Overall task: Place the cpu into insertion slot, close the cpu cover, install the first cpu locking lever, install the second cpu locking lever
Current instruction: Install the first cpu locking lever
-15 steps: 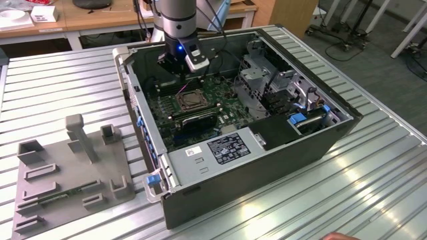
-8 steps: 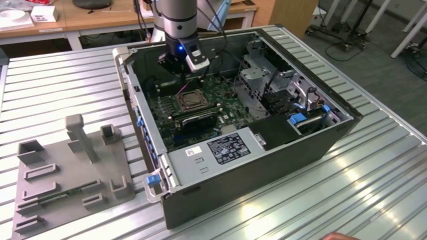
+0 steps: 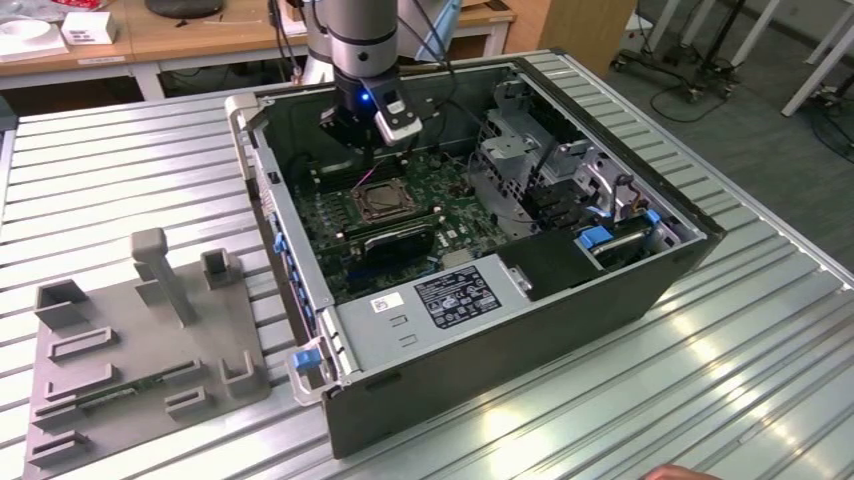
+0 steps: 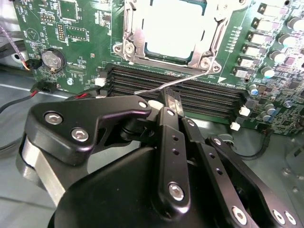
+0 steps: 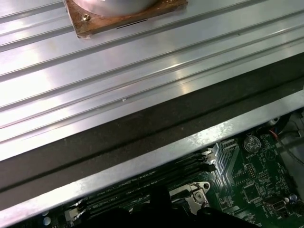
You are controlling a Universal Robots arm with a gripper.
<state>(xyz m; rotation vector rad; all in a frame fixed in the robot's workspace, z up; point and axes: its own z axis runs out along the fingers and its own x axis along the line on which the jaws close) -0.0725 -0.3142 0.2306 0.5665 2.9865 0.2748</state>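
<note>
A grey fixture (image 3: 147, 350) with upright posts lies on the ribbed metal surface (image 3: 107, 180), well away from the end effector (image 3: 354, 135) and right beside the open computer case. It looks to be playing no part in the work at this point. The open computer case (image 3: 534, 340) lies on its side, so the green motherboard (image 3: 441, 180) faces up and the arm can reach it from above.

The end effector hangs inside the case, low over the board. In the second wrist view its two black fingers (image 4: 164, 107) are pressed together to a narrow tip. That suits nudging a thin part rather than carrying a broad one.

A slim wire locking lever (image 4: 194, 80) crosses right at that tip, standing free above the memory slots (image 4: 209, 95). Whether the fingers pinch it or only press against it, I cannot tell.

Just beyond the tip, the cpu (image 4: 175, 26) sits in the insertion slot (image 3: 378, 201), its pale top showing through the cpu cover (image 4: 129, 40). The cover appears to lie flat over it. By that reading the chip and cover are done, and the lever is the step in hand.

Farther off, past the slot, stands the grey perforated drive cage (image 3: 514, 150).
</note>
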